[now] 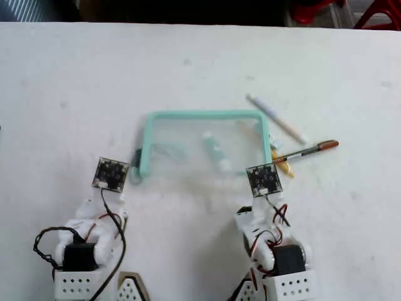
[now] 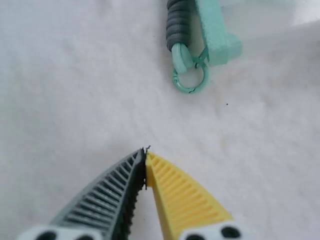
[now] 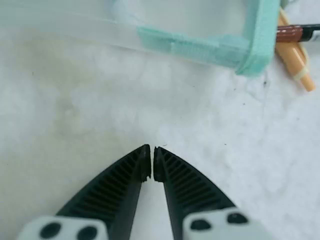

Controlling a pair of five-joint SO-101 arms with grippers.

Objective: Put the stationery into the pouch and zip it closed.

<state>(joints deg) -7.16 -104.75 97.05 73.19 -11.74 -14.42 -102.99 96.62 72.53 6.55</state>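
White worktop [image 1: 188, 63] spreads out in front of me, and two little robot arms sit side by side at its near edge.

The left claw [image 2: 145, 155] has one grey finger and one yellow finger. They are pressed tight together at the tips and hold nothing. It hangs just above the bare worktop. A little past its tip lies a small green ring [image 2: 189, 80], hooked to a grey pull [image 2: 178, 22] at the near left corner of the pouch [image 1: 207, 115].

The right claw [image 3: 151, 162] has two black fingers. They are pinched together too, with nothing between them. It hangs over the worktop just in front of the pouch's near right corner.

The pouch lies flat in the middle of the worktop. It is see-through with a mint green edge. A small green thing [image 1: 213, 150] shows through it, but I cannot tell what it is.

Beside the pouch's right edge lies an orange pen [image 3: 295, 62]. A brown-tipped pen [image 1: 307, 150] lies across it, and one end reaches the green edge. Farther back, near the pouch's far right corner, a white pen [image 1: 276, 119] lies slanted on the worktop.
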